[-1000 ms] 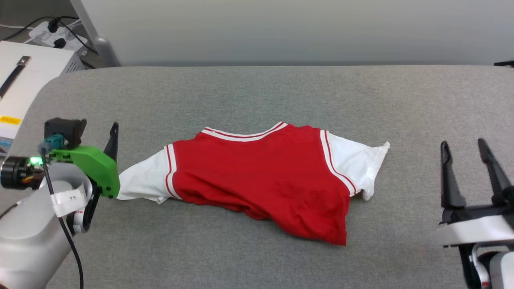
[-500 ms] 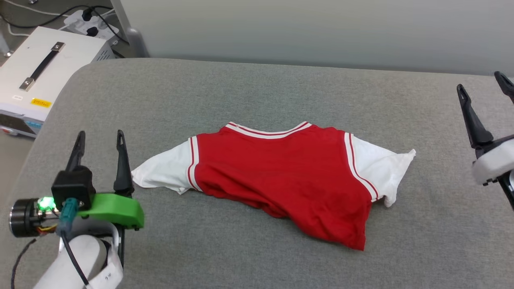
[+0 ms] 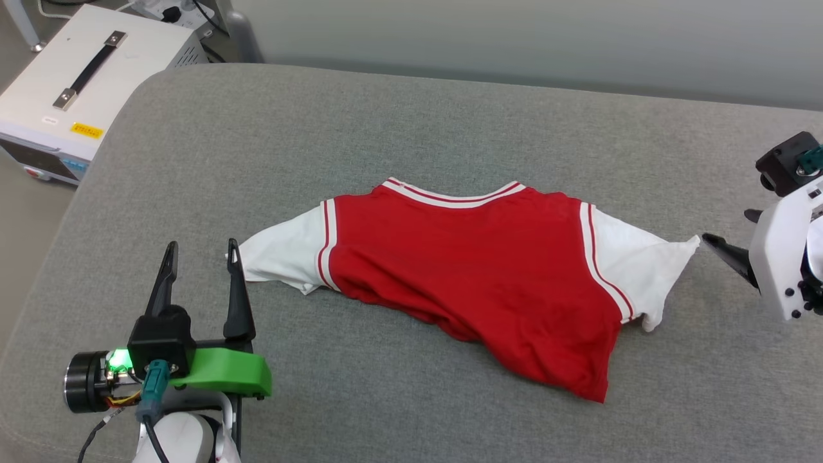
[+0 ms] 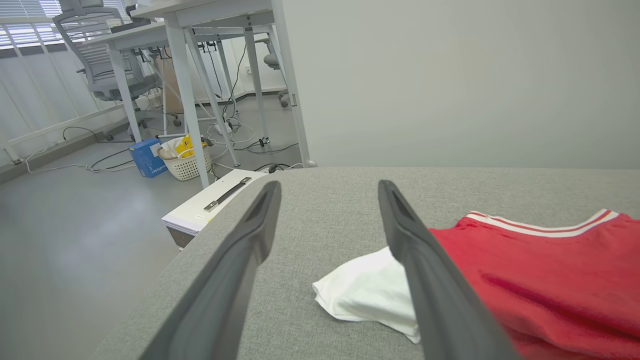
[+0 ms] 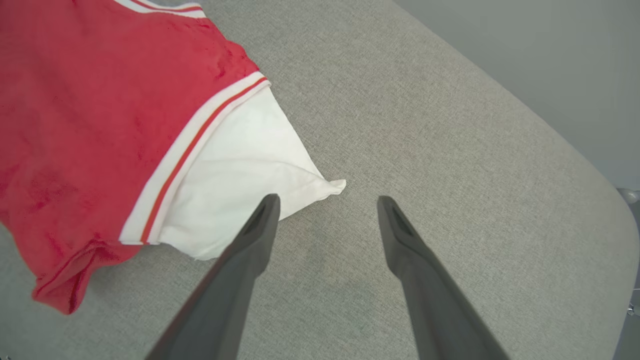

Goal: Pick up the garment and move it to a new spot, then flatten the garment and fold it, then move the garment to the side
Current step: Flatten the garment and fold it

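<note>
Room lies bare all round on the grey counter [image 3: 411,128], whose rounded far-left corner drops off beside a white box [image 3: 77,83] on the floor. The garment [image 3: 476,270] lies mid-counter, plain red side up, neckline toward the far edge, one white sleeve out to each side. The left tool [image 3: 202,244], spread, stands just beside the left sleeve's tip. The right tool [image 5: 328,198], spread too, points at the right sleeve's tip; contact cannot be judged. The near-right hem is bunched, its underside hidden.
</note>
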Robot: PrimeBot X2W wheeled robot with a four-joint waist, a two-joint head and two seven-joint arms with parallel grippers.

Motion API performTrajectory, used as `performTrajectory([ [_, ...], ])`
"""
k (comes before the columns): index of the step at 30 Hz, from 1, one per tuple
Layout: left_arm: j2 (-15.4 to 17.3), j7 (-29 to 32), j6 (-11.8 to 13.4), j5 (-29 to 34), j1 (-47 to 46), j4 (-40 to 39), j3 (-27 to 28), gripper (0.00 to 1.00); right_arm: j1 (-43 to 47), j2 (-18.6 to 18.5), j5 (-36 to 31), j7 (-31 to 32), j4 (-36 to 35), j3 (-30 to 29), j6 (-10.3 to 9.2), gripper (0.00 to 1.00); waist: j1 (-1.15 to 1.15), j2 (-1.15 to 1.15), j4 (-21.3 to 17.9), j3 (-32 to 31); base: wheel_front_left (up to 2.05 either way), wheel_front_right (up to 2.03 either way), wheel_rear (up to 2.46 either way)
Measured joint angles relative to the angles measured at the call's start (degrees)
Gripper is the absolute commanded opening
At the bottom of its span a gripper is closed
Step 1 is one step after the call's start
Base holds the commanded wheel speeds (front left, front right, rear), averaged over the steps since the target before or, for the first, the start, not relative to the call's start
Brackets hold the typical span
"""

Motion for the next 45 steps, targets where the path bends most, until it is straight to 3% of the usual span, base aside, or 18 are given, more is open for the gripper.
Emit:
performTrajectory([
  [3,-1.5,0.0,-1.4,1.5,0.1,-0.1,1.5,1.0,-0.7,-0.9,2.5,4.8,0.2,3.0,0.0,1.0,0.0,0.0,0.5,1.0,0.0,0.0,0.0],
  [4,-3.1,0.0,-2.9,2.9,0.1,-0.2,2.7,1.0,-0.8,-0.6,4.4,6.9,1.6,4.7,0.0,1.0,0.0,0.0,1.1,2.2,0.0,0.0,0.0],
  [6,-4.3,0.0,-3.9,3.5,0.0,-0.2,3.3,1.0,-1.3,0.0,4.9,7.0,3.3,5.2,0.0,1.0,0.0,0.0,1.5,3.1,0.0,0.0,0.0],
  [11,-6.6,0.0,-6.2,5.7,-0.3,0.0,4.9,1.0,-2.2,3.6,5.7,4.4,9.7,6.2,0.0,1.0,0.0,0.0,2.5,5.8,0.0,0.0,0.0],
  [12,-7.8,0.0,-7.6,6.7,-0.9,0.4,5.7,1.0,-2.5,5.0,5.8,2.1,12.9,7.7,0.0,1.0,0.0,0.0,3.1,7.2,0.0,0.0,0.0],
  [17,-9.7,0.0,-9.6,7.9,-1.4,1.9,7.1,1.0,-3.5,5.0,6.2,-1.5,15.8,9.5,0.0,1.0,0.0,0.0,3.9,8.5,0.0,0.0,0.0],
  [18,-9.9,0.0,-9.9,8.1,-1.4,2.2,7.5,1.0,-3.8,4.9,6.3,-2.5,16.2,10.0,0.0,0.81,0.0,0.0,3.9,8.5,0.0,0.0,0.0],
  [19,-10.1,0.0,-10.4,8.2,-1.4,2.4,7.9,1.0,-3.9,4.9,6.3,-3.6,16.4,10.8,-0.01,0.31,0.0,0.0,3.8,8.3,0.0,0.0,0.0],
  [20,-10.3,0.0,-10.7,8.5,-1.4,2.7,8.2,1.0,-4.0,4.9,6.3,-5.0,16.5,11.4,-0.01,0.0,0.0,0.0,3.7,8.2,0.0,0.0,0.0],
  [26,-11.2,0.0,-12.4,9.7,-1.2,3.7,10.2,1.0,-3.9,4.3,7.6,-11.7,15.6,14.3,0.0,0.0,0.01,0.0,2.4,5.9,0.0,0.0,0.0],
  [37,-12.0,0.0,-14.7,11.0,0.1,3.9,12.5,1.0,-1.7,-5.6,12.2,-15.5,14.7,11.1,0.0,0.0,0.01,0.0,-1.7,2.6,0.0,0.0,0.0],
  [41,-12.5,0.0,-15.3,11.3,0.1,4.2,12.8,1.0,0.0,-5.8,14.3,-15.1,18.0,10.0,0.0,0.0,0.01,0.0,-2.0,3.3,0.0,0.0,0.0],
  [45,-12.9,0.0,-16.0,11.5,0.1,4.8,13.0,1.0,1.9,-3.6,16.1,-15.5,23.8,8.9,0.0,0.0,0.01,0.0,-1.7,4.1,0.0,0.0,0.0],
])
